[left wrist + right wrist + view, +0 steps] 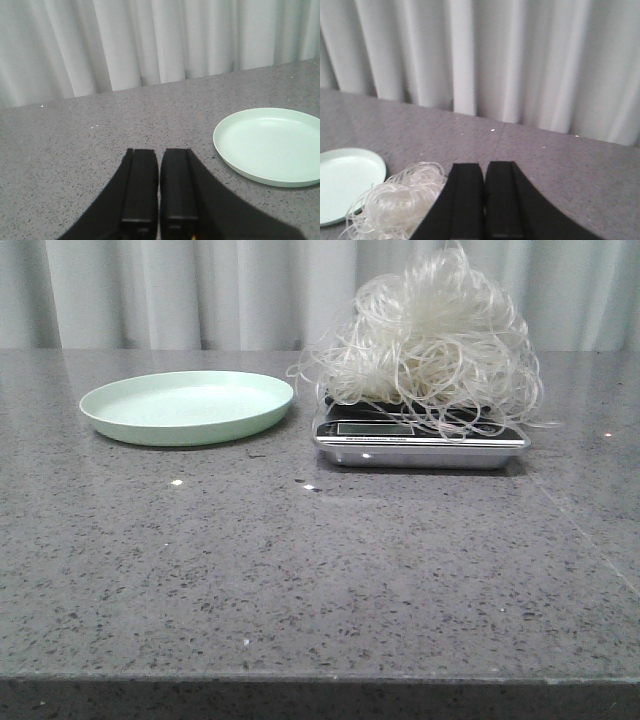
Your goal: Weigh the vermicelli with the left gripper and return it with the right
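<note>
The vermicelli [425,345] is a fluffy whitish mound of looped strands resting on a small silver scale [420,443] right of centre; strands hang over the scale's edges. It also shows in the right wrist view as vermicelli [395,202] beside the fingers. A pale-green plate [187,406] lies bare to the left of the scale. Neither gripper shows in the front view. My left gripper [159,152] is shut with nothing in it, over bare table beside the plate [270,145]. My right gripper [484,166] is shut too, empty, apart from the noodles.
The grey speckled table [320,570] runs to a front edge near the camera. White curtains [200,290] hang behind the table. Part of the plate [345,182] shows in the right wrist view past the noodles.
</note>
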`<state>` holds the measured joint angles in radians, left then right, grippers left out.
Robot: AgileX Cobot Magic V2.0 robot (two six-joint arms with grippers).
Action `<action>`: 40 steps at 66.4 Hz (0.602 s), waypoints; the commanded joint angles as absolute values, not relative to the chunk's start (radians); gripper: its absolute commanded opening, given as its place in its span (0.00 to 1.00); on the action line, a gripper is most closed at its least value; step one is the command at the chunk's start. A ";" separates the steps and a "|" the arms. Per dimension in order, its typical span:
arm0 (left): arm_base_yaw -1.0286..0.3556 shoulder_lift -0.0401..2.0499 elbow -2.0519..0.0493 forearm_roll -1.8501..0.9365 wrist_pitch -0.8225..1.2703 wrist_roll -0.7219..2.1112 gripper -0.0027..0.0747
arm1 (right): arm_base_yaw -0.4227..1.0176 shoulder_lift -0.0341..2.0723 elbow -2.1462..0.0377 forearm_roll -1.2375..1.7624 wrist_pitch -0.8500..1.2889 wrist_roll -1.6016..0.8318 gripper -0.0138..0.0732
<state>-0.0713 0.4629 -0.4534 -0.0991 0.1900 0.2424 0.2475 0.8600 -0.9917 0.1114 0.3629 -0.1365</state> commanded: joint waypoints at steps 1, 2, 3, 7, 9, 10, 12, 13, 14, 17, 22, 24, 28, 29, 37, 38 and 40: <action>-0.068 0.466 -0.483 -0.110 0.106 0.237 0.21 | 0.315 0.972 -1.124 0.109 0.396 -0.224 0.46; -0.068 0.466 -0.483 -0.110 0.106 0.237 0.21 | 0.326 0.995 -1.145 0.109 0.407 -0.233 0.49; -0.068 0.466 -0.483 -0.110 0.106 0.237 0.21 | 0.332 1.010 -1.158 0.109 0.424 -0.239 0.52; -0.068 0.466 -0.483 -0.110 0.106 0.237 0.21 | 0.354 1.080 -1.217 0.109 0.476 -0.246 0.65; -0.068 0.466 -0.483 -0.110 0.106 0.237 0.21 | 0.357 1.106 -1.244 0.111 0.499 -0.246 0.71; -0.068 0.466 -0.483 -0.110 0.106 0.237 0.21 | 0.357 1.119 -1.254 0.113 0.510 -0.246 0.74; -0.068 0.466 -0.483 -0.110 0.106 0.237 0.21 | 0.357 1.156 -1.282 0.121 0.545 -0.246 0.81; -0.068 0.466 -0.483 -0.110 0.106 0.237 0.21 | 0.357 1.167 -1.290 0.124 0.555 -0.246 0.83; -0.068 0.466 -0.483 -0.110 0.106 0.237 0.21 | 0.357 1.179 -1.298 0.127 0.567 -0.246 0.85; -0.068 0.466 -0.483 -0.110 0.106 0.237 0.21 | 0.357 1.222 -1.324 0.134 0.604 -0.246 0.88; -0.068 0.466 -0.483 -0.110 0.106 0.237 0.21 | 0.357 1.278 -1.346 0.166 0.636 -0.246 0.86; -0.068 0.466 -0.483 -0.110 0.106 0.237 0.21 | 0.357 1.299 -1.347 0.176 0.636 -0.246 0.86; -0.068 0.466 -0.483 -0.110 0.106 0.237 0.21 | 0.357 1.335 -1.347 0.185 0.634 -0.246 0.86; -0.068 0.466 -0.483 -0.110 0.106 0.237 0.21 | 0.357 1.344 -1.347 0.188 0.634 -0.246 0.86; -0.068 0.466 -0.483 -0.110 0.106 0.237 0.21 | 0.357 1.425 -1.347 0.201 0.636 -0.246 0.86; -0.068 0.466 -0.483 -0.110 0.106 0.237 0.21 | 0.357 1.435 -1.347 0.201 0.636 -0.246 0.86; -0.068 0.466 -0.483 -0.110 0.106 0.237 0.21 | 0.357 1.462 -1.347 0.201 0.636 -0.246 0.86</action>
<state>-0.0713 0.4629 -0.4534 -0.1008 0.1900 0.2424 0.3571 1.4244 -1.3090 0.1867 0.6798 -0.2360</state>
